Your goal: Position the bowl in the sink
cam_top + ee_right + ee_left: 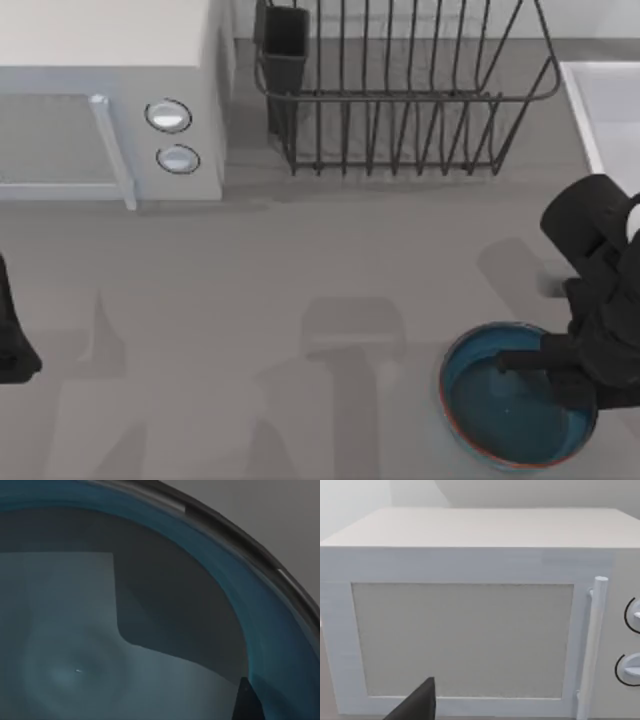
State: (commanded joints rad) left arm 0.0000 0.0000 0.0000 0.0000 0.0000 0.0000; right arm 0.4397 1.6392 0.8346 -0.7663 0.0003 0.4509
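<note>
While resting on the grey table [300, 300] directly beneath my right gripper [535, 365], the bowl [490, 410] is showing its blue inside; whether that claw is apart or together I cannot tell. Beyond it, the sink [600, 110] is lying beside the wire rack [400, 90]. My left arm [15, 340] is idling before the microwave [110, 100].

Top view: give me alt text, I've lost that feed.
The right gripper reaches over the blue bowl at the table's front right, with the sink at the back right. A wire dish rack and microwave stand behind.
</note>
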